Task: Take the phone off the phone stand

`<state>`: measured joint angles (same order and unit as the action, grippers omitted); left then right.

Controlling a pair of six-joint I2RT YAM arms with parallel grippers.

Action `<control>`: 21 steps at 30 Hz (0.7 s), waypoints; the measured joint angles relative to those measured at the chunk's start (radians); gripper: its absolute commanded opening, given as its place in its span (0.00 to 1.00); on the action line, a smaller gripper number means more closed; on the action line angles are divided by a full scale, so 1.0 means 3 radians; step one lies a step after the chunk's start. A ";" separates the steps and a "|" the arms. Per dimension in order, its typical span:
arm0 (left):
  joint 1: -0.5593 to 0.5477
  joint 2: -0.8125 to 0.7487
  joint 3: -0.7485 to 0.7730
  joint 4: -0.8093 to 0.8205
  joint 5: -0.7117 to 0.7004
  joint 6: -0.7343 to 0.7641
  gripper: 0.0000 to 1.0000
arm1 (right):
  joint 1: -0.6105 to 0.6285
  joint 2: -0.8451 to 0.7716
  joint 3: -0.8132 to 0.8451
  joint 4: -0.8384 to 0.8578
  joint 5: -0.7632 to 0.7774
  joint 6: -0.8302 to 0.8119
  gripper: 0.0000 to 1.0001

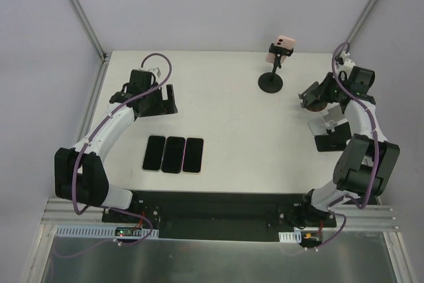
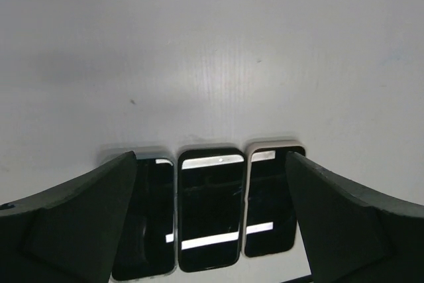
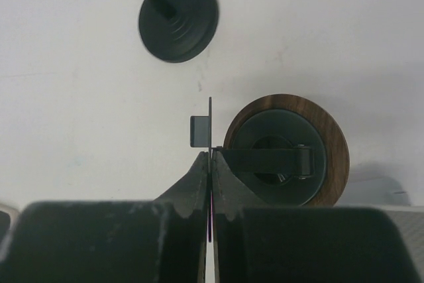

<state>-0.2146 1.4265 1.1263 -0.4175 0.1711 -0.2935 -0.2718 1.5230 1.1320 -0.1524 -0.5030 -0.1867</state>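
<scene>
- The pink phone sits clamped at the top of the black phone stand, near the far edge of the desk and right of centre.
- From the right claw the phone lies ahead and to the left. In the right wrist view the stand's round base and part of its pole show.
- The right arm is clearly nearer. The left claw is well apart, across the desk.
- The right claw is clenched, with nothing clearly in it, beside a wood-rimmed round stand.
- The left claw is released and holds nothing, above three dark phones lying flat.
- The phone shows a pink back and a dark camera patch. Its long axis is too foreshortened to tell.
</scene>
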 measured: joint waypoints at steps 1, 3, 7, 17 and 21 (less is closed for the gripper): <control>0.0000 -0.0050 -0.0069 -0.0029 -0.0071 0.0048 0.93 | -0.0052 0.0094 0.0107 -0.0051 -0.0011 -0.0065 0.01; 0.0000 -0.0126 -0.0186 -0.0076 -0.0183 0.0116 0.93 | -0.0125 0.0273 0.0284 -0.0128 -0.0019 -0.0184 0.01; -0.0001 -0.0223 -0.0306 -0.0141 -0.0286 0.0192 0.93 | -0.0211 0.0613 0.0551 -0.0254 -0.0081 -0.0371 0.02; -0.0001 -0.0300 -0.0357 -0.0148 -0.0341 0.0231 0.93 | -0.0231 0.1172 0.0768 -0.0359 -0.0200 -0.0568 0.06; -0.0001 -0.0300 -0.0362 -0.0148 -0.0341 0.0231 0.93 | -0.0243 0.1242 0.0771 -0.0406 -0.0172 -0.0627 0.15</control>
<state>-0.2150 1.3365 1.0176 -0.4618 0.0689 -0.2241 -0.3447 1.8957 1.3632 -0.2741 -0.5545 -0.3748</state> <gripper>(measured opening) 0.932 0.077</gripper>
